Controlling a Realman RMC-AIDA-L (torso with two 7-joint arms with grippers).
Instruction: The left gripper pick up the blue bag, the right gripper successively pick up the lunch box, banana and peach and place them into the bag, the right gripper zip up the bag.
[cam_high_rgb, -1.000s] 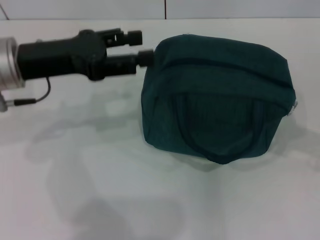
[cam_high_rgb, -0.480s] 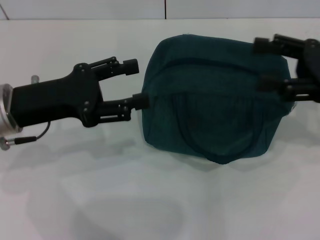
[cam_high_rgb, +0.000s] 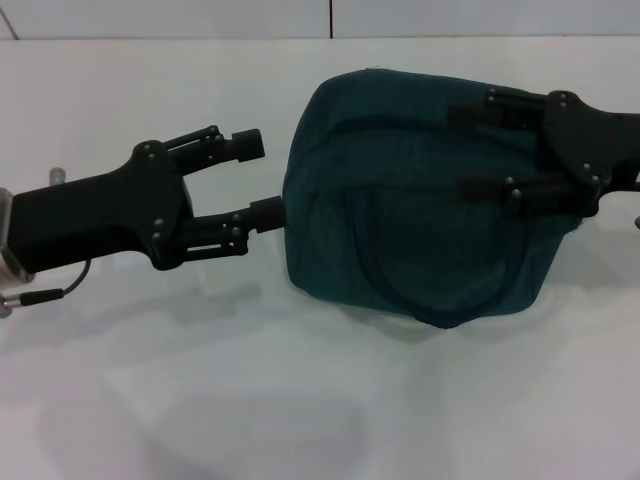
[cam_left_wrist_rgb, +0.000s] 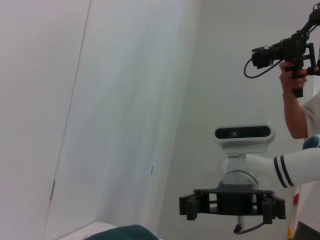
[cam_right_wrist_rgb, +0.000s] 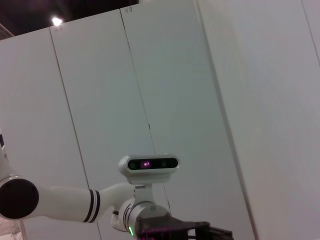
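The blue bag (cam_high_rgb: 420, 200) lies on the white table (cam_high_rgb: 300, 400), its handle on the near side and a zip line across its top. My left gripper (cam_high_rgb: 258, 177) is open just left of the bag, its lower fingertip close to the bag's left edge. My right gripper (cam_high_rgb: 465, 150) is open and reaches in from the right over the bag's right part. The left wrist view shows the right gripper (cam_left_wrist_rgb: 232, 205) farther off and a corner of the bag (cam_left_wrist_rgb: 117, 234). The lunch box, banana and peach are out of view.
The table's back edge meets a pale wall (cam_high_rgb: 330, 18). In the left wrist view a person (cam_left_wrist_rgb: 300, 100) holding a camera stands behind the robot's right arm. The right wrist view shows wall panels and the left arm with its wrist camera.
My left gripper has dropped nearer and drawn slightly left, off the bag's top corner. My right gripper has come in from the right and now hangs over the bag.
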